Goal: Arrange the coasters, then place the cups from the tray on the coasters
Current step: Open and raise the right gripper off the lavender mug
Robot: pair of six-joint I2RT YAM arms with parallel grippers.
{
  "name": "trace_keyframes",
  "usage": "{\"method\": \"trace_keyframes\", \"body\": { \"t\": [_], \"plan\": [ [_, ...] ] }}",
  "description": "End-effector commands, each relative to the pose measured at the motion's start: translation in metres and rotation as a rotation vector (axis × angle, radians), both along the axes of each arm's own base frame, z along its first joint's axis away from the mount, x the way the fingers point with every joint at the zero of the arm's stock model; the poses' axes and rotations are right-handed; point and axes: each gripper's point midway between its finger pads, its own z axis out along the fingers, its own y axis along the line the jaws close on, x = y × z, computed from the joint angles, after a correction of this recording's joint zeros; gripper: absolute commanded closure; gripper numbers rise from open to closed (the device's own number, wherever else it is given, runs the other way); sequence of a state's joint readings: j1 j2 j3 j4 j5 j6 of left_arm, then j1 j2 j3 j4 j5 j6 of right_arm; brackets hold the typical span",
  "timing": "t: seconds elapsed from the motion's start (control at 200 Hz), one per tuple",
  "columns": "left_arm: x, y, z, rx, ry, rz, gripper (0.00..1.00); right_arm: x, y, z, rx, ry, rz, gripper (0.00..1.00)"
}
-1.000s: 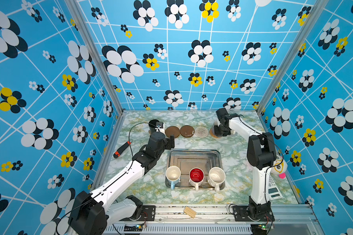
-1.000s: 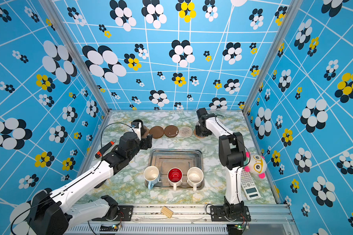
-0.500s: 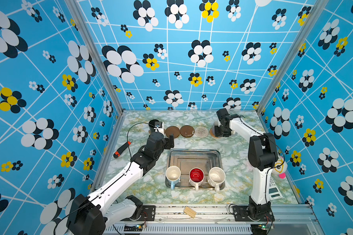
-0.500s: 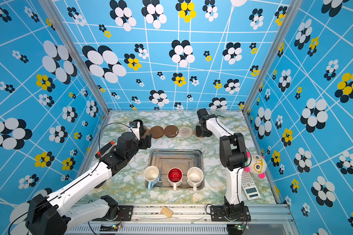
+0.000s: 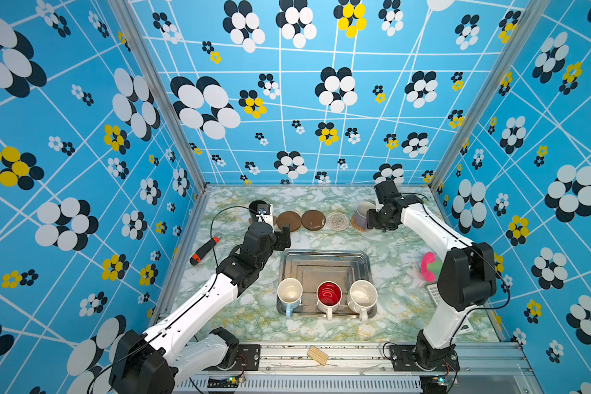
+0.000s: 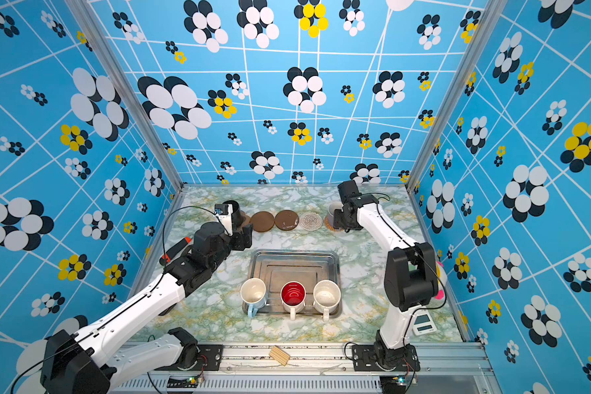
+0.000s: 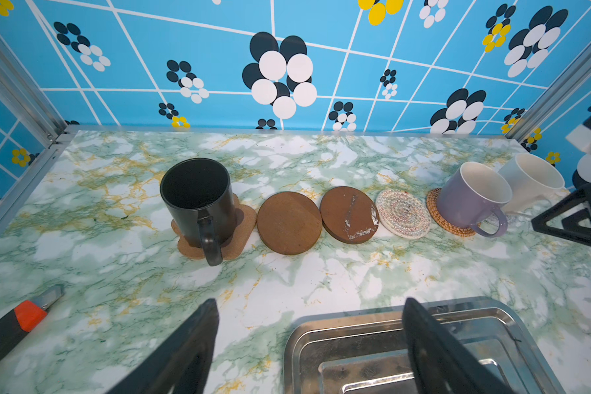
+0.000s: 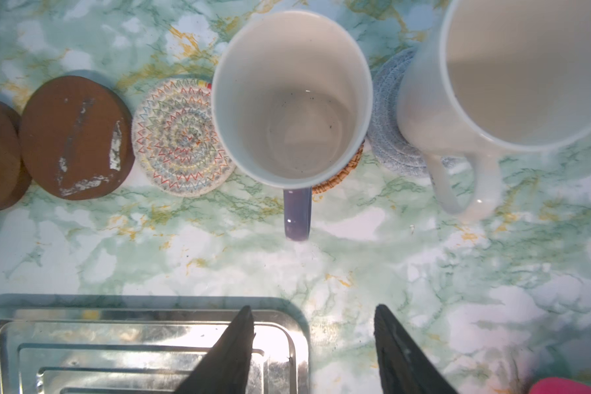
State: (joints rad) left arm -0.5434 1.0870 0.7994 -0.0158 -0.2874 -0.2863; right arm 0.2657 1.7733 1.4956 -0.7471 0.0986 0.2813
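Between the fingers of the right gripper (image 8: 314,308) nothing is held: the jaws stand apart and empty above the marbled tabletop (image 8: 423,256), just off a corner of the tray (image 8: 133,341). Facing them, clear of both fingers, is the handle of the lavender mug (image 8: 292,99), which stands upright on the rattan mat (image 8: 342,177). Beside it the cream mug (image 8: 512,75) stands on the grey spiral mat (image 8: 386,129).

The left gripper (image 7: 311,302) is likewise spread wide and empty. It hangs over the tabletop at the tray's far left corner, well short of the row of mats.

That row runs along the far side of the table. From the left in both top views it reads: paw mat (image 7: 243,221) under the black mug (image 7: 195,201), plain brown disc (image 7: 289,223), scratched brown disc (image 7: 348,215) touching it, lacy disc (image 7: 403,213), then the two mugs on their mats. The two brown discs and the lacy disc lie uncovered.

Nearer the camera, the tray holds three upright mugs in a line along its near edge, handles pointing outward: a light blue mug (image 5: 289,293), a red-lined mug (image 5: 329,295) and a speckled mug (image 5: 363,295).

Near the table's left edge lies an orange-and-black tool (image 5: 203,250); near its right edge, a pink toy (image 5: 429,266).
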Motion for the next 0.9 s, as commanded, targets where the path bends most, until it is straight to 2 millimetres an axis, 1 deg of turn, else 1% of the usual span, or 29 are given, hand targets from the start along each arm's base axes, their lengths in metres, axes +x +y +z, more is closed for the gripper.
{"method": "trace_keyframes", "body": {
  "t": [0.0,0.095,0.26,0.37,0.535,0.665,0.82,0.895],
  "plan": [
    [-0.001,0.005,-0.002,0.015,0.003,0.010,0.15,-0.005,0.003,0.025,0.036,-0.080,-0.019,0.41],
    [0.002,0.004,-0.002,0.005,0.004,0.019,0.15,-0.010,0.011,0.044,0.072,-0.140,-0.007,0.41],
    [0.006,0.000,-0.004,-0.008,0.013,0.015,0.15,-0.014,0.040,0.081,0.170,-0.261,0.036,0.40],
    [0.008,0.002,-0.006,0.001,0.022,0.029,0.15,-0.014,0.057,0.104,0.215,-0.327,0.063,0.40],
    [0.013,0.001,-0.010,0.009,0.033,0.043,0.15,-0.012,0.078,0.128,0.290,-0.416,0.077,0.40],
    [0.017,-0.005,-0.013,-0.007,0.053,0.030,0.15,-0.011,0.091,0.135,0.353,-0.461,0.075,0.40],
    [0.021,-0.015,-0.014,-0.038,0.076,0.019,0.16,-0.016,0.092,0.125,0.423,-0.487,0.035,0.40],
    [0.023,-0.019,-0.013,-0.062,0.082,0.016,0.16,-0.019,0.095,0.124,0.464,-0.493,0.036,0.40]
  ]
}}
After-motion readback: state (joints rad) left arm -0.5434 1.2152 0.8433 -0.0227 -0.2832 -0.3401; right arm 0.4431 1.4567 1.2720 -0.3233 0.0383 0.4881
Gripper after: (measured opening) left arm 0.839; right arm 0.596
